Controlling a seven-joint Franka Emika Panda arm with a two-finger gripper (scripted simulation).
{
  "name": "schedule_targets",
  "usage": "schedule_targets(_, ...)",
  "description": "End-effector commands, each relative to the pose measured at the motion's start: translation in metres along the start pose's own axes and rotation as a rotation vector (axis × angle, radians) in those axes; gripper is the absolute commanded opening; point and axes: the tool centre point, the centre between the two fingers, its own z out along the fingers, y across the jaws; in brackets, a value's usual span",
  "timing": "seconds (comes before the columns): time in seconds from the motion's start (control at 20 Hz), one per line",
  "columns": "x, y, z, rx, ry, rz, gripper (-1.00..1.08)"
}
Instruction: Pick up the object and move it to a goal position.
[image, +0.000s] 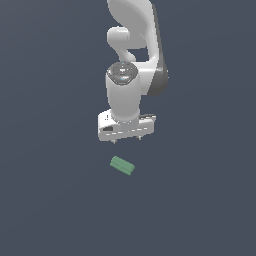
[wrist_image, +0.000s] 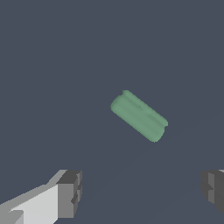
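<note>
Lying flat on the dark grey tabletop, the small matte green rectangular block sits just below the white gripper, untouched. Its jaws stand wide apart, holding nothing. The block looks light, stiff and unlikely to slip; pinching across its narrow sides at mid-length seems best.

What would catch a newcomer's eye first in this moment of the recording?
The white gripper hangs open above a plain dark surface, at the end of the white arm. Just below it in the exterior view lies the small green block, alone and untouched, set at a slant to the spread fingers.
</note>
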Motion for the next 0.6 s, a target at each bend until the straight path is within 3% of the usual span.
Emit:
schedule_targets(0.0,0.004,0.001,0.007,0.012,-0.003,-0.054,1.08)
schedule_targets(0.55,0.020,0.006,0.041,0.078,-0.003,-0.303,1.08)
